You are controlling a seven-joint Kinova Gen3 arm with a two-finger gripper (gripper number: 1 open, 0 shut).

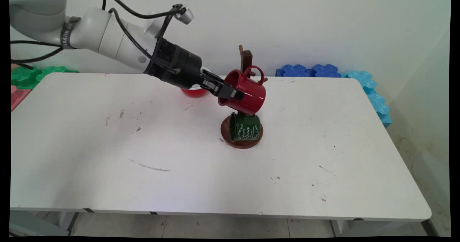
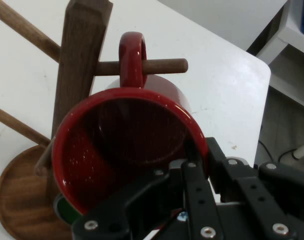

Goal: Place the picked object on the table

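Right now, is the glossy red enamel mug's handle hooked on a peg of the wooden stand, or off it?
On it: the red enamel mug has its handle looped over a peg of the wooden stand, with the gripper clamping its rim.

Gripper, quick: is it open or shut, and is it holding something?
Gripper: shut on the red mug's rim, one finger inside and one outside; the mug's handle is looped over a peg of the wooden mug tree.

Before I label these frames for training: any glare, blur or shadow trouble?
Main view: even, soft light; faint shadow beneath the red mug and green mug. Hand view: red mug fairly sharp, highlights on its handle; the gripper linkage close up looks soft.
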